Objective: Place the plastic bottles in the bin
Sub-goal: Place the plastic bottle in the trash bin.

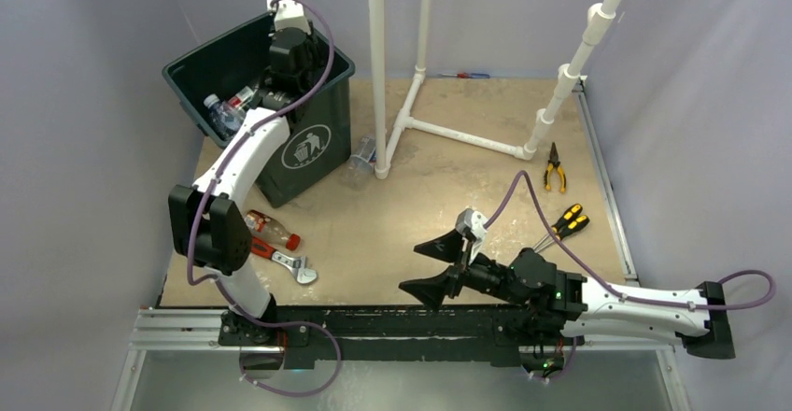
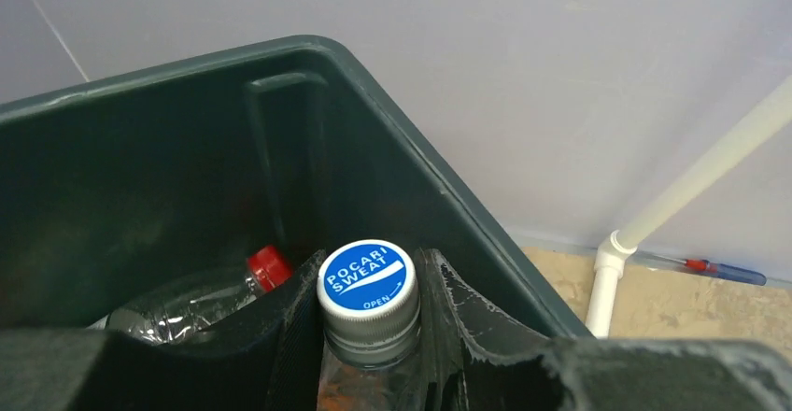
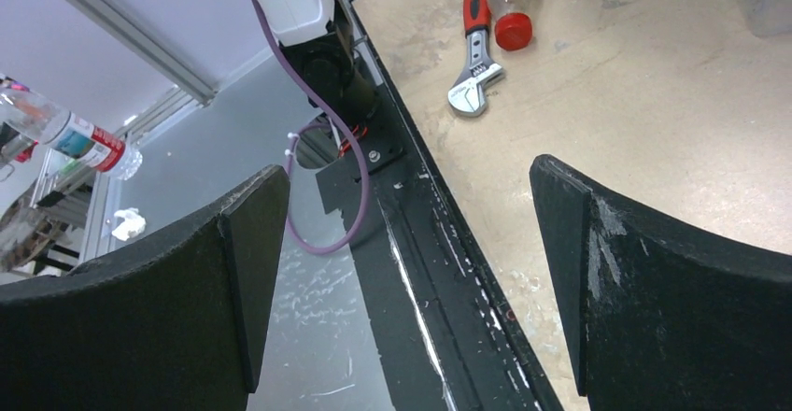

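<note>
I was working in what looked like a robotics lab test cell: plain grey screens [image 1: 710,103] closed in a worn table [image 1: 420,215], the left arm [image 1: 245,154] and right arm [image 1: 635,304] sat mounted along an aluminium rail [image 1: 177,322], and a white pipe frame [image 1: 458,135] stood at the back.

We see the dark green bin [image 1: 329,117] at far left, with clear bottles [image 1: 222,115] lying inside. A blue-capped bottle [image 2: 366,285] stands upright over its interior. Outside, a red-capped bottle [image 1: 271,231] lies on the near side of the bin, and a clear bottle [image 1: 362,154] just right of it.
</note>
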Controlling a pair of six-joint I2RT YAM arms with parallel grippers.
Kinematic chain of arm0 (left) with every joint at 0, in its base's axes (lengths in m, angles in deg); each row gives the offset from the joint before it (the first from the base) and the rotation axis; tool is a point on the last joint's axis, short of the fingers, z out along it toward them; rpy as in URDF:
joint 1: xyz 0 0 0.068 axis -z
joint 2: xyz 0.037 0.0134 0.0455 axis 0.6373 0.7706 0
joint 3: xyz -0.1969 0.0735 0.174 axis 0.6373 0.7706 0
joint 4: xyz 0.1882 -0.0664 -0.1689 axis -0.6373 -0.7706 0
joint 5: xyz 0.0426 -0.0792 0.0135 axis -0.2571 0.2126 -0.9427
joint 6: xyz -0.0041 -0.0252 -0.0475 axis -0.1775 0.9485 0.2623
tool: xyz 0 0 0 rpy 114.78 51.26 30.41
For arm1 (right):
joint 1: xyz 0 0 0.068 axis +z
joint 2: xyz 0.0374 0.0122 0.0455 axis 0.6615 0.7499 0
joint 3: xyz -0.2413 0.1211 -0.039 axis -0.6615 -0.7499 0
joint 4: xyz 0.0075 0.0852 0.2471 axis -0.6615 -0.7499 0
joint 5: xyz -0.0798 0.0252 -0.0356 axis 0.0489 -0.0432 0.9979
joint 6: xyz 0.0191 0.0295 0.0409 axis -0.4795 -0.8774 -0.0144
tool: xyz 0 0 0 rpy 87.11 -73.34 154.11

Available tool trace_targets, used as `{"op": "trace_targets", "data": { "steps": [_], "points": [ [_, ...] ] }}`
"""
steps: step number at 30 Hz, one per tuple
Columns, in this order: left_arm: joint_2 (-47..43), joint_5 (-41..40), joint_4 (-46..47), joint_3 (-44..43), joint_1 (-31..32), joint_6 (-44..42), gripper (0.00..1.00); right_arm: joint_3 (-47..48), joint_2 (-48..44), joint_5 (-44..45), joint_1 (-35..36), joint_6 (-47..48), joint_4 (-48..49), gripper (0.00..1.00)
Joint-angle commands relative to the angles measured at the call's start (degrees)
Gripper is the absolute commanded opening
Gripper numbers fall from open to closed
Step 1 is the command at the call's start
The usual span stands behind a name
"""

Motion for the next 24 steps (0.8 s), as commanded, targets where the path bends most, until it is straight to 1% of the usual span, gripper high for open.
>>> {"op": "trace_targets", "data": {
  "steps": [1,3,6,7,8,9,11,13,15,19,22,24],
  "points": [
    [-4.8,-2.5,0.9,4.8,-0.1,1.4,0.0,0.1,-2.4,2.7,0.2,-1.2,-1.5,0.99],
    [-5.5,-3.4,0.8,6.2,-0.2,1.2,0.0,-0.2,-3.0,3.1,0.2,-1.5,-2.0,0.99],
    [-6.1,-4.3,-1.8,6.6,-0.8,2.4,0.0,-0.5,-3.7,3.6,0.2,-1.6,-2.2,0.99],
    [-6.6,-4.6,-2.6,6.4,-1.0,3.2,0.13,-0.5,-3.8,3.7,0.2,-1.6,-2.2,0.99],
    [-7.4,-4.8,-3.1,6.2,-1.1,4.0,0.33,-0.4,-3.9,3.8,0.2,-1.5,-2.2,0.99],
    [-8.5,-4.7,-3.1,6.0,-1.2,4.7,0.47,-0.2,-3.9,4.0,0.2,-1.3,-2.2,0.99],
    [-10.9,-4.1,-2.4,5.2,-1.2,5.5,0.64,0.3,-3.6,4.1,0.2,-0.8,-2.4,0.99],
    [-12.7,-3.4,-2.9,2.8,-1.2,5.8,0.89,1.1,-3.2,4.4,0.1,-0.2,-2.9,0.99],
    [-14.3,-2.9,-4.4,-0.1,-1.2,6.2,0.95,1.9,-2.7,4.7,0.2,0.5,-3.4,0.99],
    [-19.6,-2.0,-5.2,-1.7,-1.2,7.9,0.99,2.7,-1.9,5.4,0.2,1.1,-3.2,0.99],
    [-25.2,0.0,-8.0,-0.4,-1.1,10.3,0.99,3.2,-1.1,6.3,0.2,1.0,-2.5,0.99],
    [-30.2,0.4,-10.3,2.8,-1.1,12.2,0.99,3.6,-0.1,6.8,0.2,0.9,-2.1,0.99]
  ]
}}
